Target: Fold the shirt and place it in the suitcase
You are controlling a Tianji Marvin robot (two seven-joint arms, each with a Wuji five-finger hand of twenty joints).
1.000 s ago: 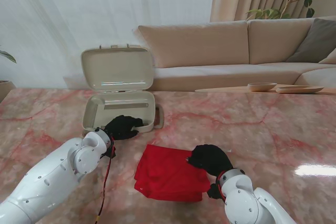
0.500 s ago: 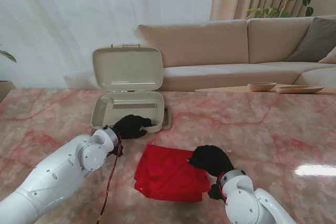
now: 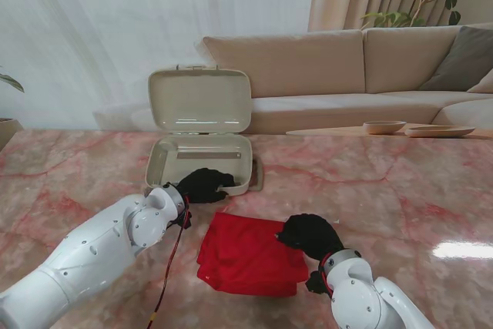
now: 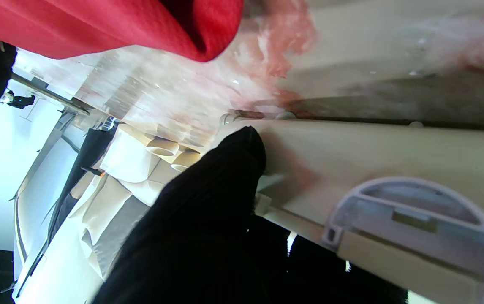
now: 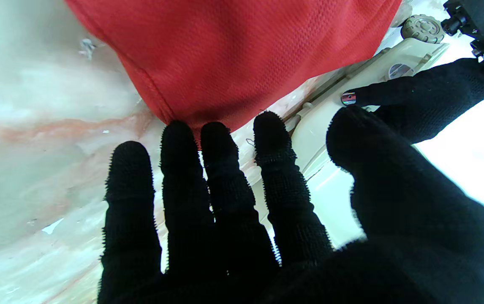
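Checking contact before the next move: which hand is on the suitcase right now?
The left hand, gripping the near rim of the open suitcase. The right hand rests on the folded red shirt instead.

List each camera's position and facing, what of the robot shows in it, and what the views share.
Stand view: above the shoulders, looking down at the marble table; both arms, left robot hand at the open suitcase, right robot hand on the red shirt.
Left wrist: along black fingers against the suitcase wall.
Right wrist: along spread fingers towards the shirt.
Shared: shirt and suitcase appear in all three.
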